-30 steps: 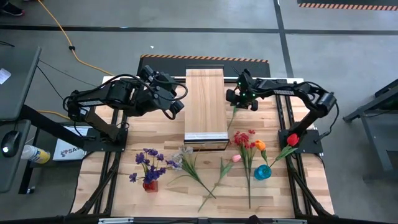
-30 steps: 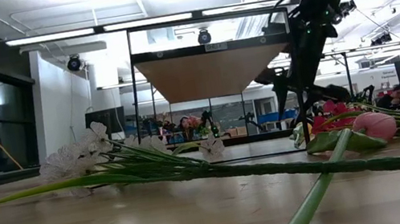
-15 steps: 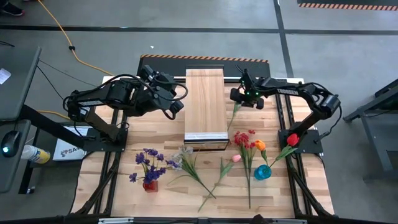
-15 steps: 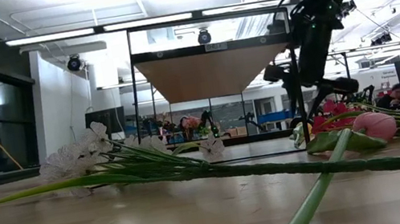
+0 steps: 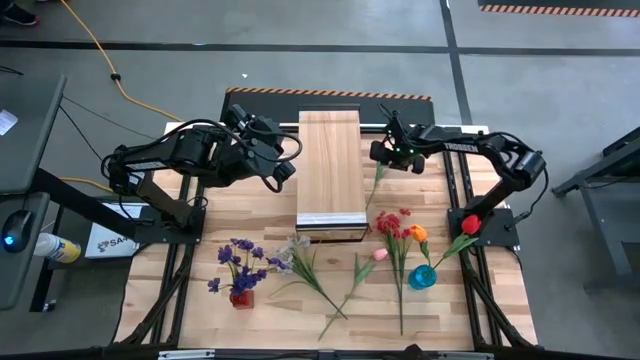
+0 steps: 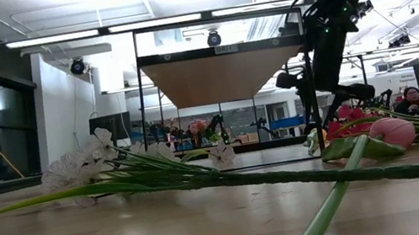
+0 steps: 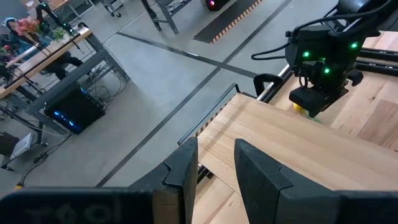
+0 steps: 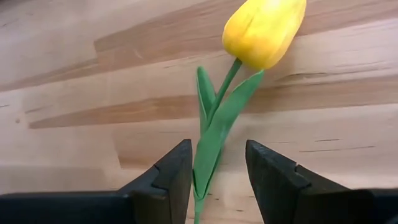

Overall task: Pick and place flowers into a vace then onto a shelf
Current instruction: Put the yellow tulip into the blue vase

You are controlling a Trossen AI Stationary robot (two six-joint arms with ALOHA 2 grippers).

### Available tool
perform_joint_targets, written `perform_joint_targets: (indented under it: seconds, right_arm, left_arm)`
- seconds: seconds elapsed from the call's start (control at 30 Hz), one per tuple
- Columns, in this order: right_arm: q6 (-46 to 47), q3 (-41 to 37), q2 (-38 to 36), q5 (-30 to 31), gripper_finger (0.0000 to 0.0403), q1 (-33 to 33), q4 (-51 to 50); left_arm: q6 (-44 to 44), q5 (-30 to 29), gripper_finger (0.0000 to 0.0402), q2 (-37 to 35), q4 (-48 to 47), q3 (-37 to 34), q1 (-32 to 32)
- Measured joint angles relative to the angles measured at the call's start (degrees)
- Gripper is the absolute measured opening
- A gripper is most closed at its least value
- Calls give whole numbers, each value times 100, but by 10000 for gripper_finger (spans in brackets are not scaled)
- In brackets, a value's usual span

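A yellow tulip [image 8: 264, 28] lies flat on the tabletop just right of the shelf [image 5: 330, 150]. Its green stem [image 5: 374, 190] points toward the near edge. My right gripper [image 5: 392, 157] hangs over it, open. In the right wrist view the right gripper [image 8: 217, 171] has one finger on each side of the stem and leaf, with a gap showing on both sides. My left gripper [image 5: 285, 168] hovers open at the shelf's left edge, holding nothing. Purple sprays stand in a red vase [image 5: 240, 298]. A red tulip [image 5: 470, 225] leans in a blue vase [image 5: 422, 277].
A white spray [image 5: 295, 250], a pink tulip [image 5: 380, 254] and a red spray [image 5: 392, 222] lie loose on the near half of the table, and an orange tulip stands in the blue vase. The raised shelf stands between the two arms. Black frame rails run along both table sides.
My right gripper has shifted a little toward the table's right edge above the yellow tulip and is still moving. The tulip has stayed where it lay.
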Motion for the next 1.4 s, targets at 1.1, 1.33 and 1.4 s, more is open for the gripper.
perform_joint_targets:
  seconds: [1.1, 1.33, 1.4]
  right_arm:
    - [114, 7, 930, -171, 84, -17, 557]
    - [-151, 2, 939, -77, 12, -17, 639]
    - [-223, 0, 939, -77, 8, -15, 691]
  left_arm:
    - [0, -69, 138, 0, 0, 0, 0]
    - [0, -76, 138, 1, 0, 0, 0]
    - [0, -79, 138, 1, 0, 0, 0]
